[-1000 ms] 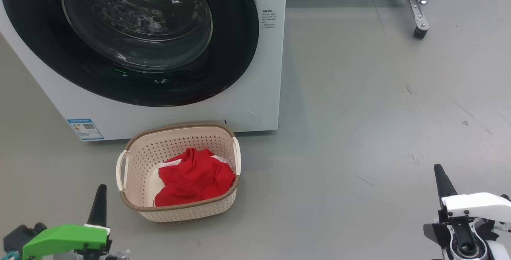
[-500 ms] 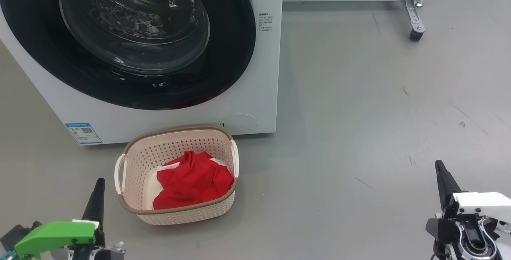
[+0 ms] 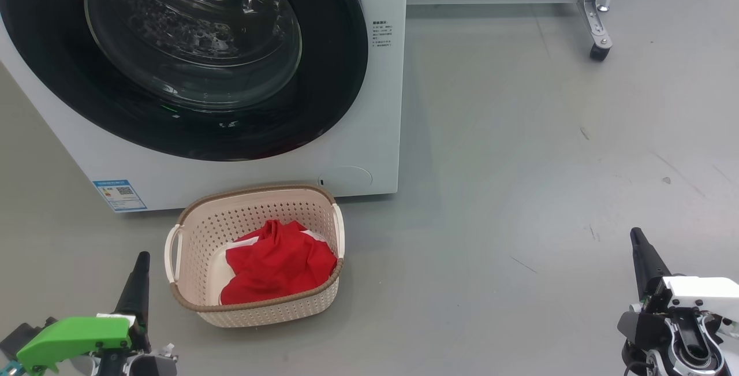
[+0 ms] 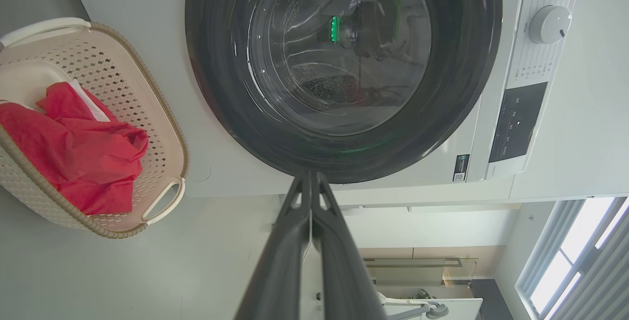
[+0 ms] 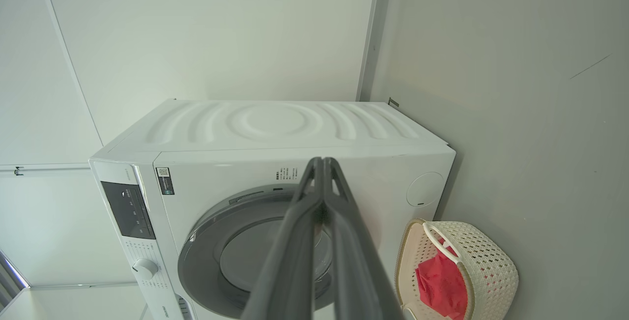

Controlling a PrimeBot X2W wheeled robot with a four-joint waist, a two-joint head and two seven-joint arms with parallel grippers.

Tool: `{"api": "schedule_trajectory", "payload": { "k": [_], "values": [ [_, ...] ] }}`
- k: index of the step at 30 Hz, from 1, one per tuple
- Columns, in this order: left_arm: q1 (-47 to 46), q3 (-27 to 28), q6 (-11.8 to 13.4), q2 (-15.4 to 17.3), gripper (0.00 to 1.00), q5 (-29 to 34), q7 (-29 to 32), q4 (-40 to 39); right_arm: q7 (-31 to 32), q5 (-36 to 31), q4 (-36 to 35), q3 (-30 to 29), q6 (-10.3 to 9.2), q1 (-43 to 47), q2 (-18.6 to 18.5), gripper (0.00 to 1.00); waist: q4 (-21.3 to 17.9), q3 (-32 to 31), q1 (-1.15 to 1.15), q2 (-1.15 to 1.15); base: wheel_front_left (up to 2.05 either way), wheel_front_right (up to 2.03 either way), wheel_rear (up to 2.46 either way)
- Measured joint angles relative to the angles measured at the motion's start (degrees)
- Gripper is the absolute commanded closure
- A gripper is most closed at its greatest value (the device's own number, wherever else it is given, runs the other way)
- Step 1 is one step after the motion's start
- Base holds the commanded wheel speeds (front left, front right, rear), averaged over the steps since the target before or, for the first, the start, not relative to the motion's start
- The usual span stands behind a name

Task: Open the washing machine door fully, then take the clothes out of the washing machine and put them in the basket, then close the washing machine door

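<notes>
The white washing machine (image 3: 369, 93) stands ahead with its black-rimmed round door (image 3: 190, 58) closed flat against the front; the glass shows a bare drum (image 4: 339, 54). The cream basket (image 3: 254, 306) sits on the floor just before it, holding the red clothes (image 3: 280, 266) with some white cloth. My left gripper (image 3: 138, 260) is shut, low at the left beside the basket. Far to the right my right gripper (image 3: 636, 234) is shut too, holding nothing. The wrist views show each pair of fingers (image 4: 309, 197) (image 5: 322, 182) pressed together, the door (image 5: 236, 256) and basket (image 5: 486, 266) beyond.
A white cabinet on a metal leg with a castor (image 3: 597, 51) stands at the back right. Grey floor (image 3: 548, 162) stretches wide to the right of the machine. A blue sticker (image 3: 120, 194) marks the machine's base. The control knob (image 4: 549, 24) sits beside the door.
The head camera has shifted a little, so the whole scene slid left and down. Both grippers sit slightly higher in view, still shut. Door, basket and clothes are unmoved.
</notes>
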Motion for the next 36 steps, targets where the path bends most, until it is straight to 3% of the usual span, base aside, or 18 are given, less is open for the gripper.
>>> {"api": "schedule_trajectory", "payload": {
  "k": [36],
  "values": [
    [0.0,0.0,0.0,0.01,1.0,0.0,0.0,-0.04,-0.01,0.24,-0.18,0.05,0.0,0.0,0.0,1.0,0.0,0.01,0.0,0.0,0.0,0.0,0.0]
  ]
}}
